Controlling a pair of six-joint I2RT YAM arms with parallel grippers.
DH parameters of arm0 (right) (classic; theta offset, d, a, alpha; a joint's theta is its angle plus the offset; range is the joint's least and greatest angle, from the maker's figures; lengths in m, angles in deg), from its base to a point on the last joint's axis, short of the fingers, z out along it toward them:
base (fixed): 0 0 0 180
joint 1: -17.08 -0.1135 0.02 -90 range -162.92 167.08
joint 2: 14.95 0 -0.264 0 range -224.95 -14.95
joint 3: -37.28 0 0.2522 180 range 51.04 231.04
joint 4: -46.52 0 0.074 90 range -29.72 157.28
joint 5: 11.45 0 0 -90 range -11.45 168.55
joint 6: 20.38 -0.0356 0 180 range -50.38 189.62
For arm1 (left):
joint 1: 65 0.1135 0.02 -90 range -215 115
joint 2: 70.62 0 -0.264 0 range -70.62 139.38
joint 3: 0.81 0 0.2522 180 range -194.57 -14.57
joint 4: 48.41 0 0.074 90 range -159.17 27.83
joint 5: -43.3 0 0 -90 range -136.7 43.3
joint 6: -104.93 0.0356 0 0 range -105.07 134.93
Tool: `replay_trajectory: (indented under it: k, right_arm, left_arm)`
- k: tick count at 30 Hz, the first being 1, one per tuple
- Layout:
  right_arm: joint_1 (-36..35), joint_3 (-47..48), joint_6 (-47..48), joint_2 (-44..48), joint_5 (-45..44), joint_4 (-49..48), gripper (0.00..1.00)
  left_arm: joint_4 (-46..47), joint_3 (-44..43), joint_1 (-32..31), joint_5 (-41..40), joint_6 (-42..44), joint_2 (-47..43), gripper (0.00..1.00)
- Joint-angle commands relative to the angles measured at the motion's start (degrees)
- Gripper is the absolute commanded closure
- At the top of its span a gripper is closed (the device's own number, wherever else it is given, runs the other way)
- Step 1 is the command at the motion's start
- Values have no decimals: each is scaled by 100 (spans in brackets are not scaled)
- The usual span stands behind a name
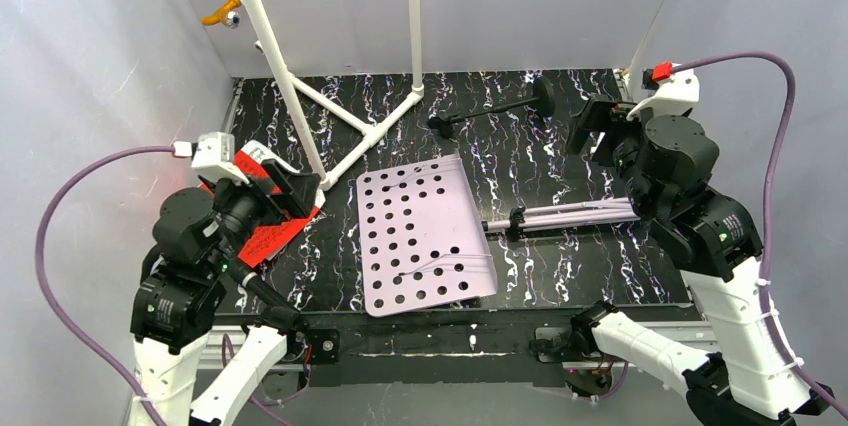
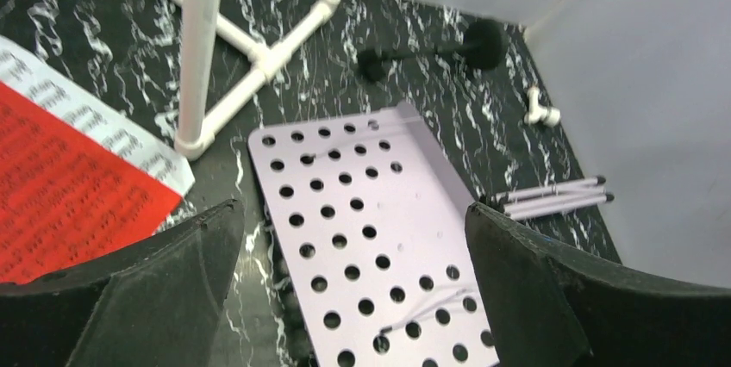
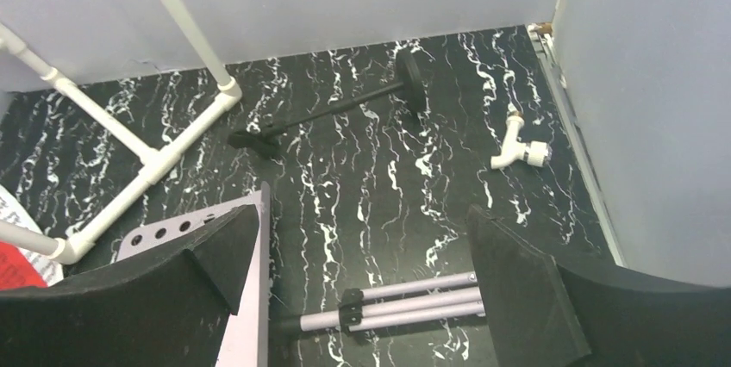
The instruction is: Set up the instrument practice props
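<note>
The lilac perforated music stand (image 1: 420, 231) lies flat on the black marbled tabletop (image 1: 600, 276). Its plate sits directly beneath and ahead of the left tool (image 2: 352, 216), between that tool's two black fingers (image 2: 172, 281) in the left wrist view. The folded tripod legs (image 1: 575, 214) rest on the tabletop just below the right tool (image 3: 362, 216), with the plate's edge beside that tool's left finger.

The red music sheet (image 2: 60, 195) lies flat by the left tool's left finger. The white music sheet (image 2: 95, 121) shows as a strip along its far edge. The small black microphone (image 3: 336, 108) is tipped over on its side, with its round base pointing right. It lies well ahead of both tools and touches neither.

Both tools are spread wide and empty, and both hover above the tabletop.

The foot of the white PVC pipe frame (image 1: 330, 106) stands ahead of the left tool, close to the white sheet's corner. A small white pipe fitting (image 3: 521, 147) lies ahead and to the right of the right tool, near the side wall.
</note>
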Motion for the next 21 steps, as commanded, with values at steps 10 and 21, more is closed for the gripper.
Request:
replay_trajectory:
  k: [10, 21]
  right_arm:
    - [12, -977, 231, -115, 1188, -273, 0]
    - [12, -2004, -565, -1839, 3081, -673, 0]
  left_arm:
    - [-149, 1393, 21, 1495, -718, 370, 0]
    - [203, 2832, 24, 2283, -1518, 273, 0]
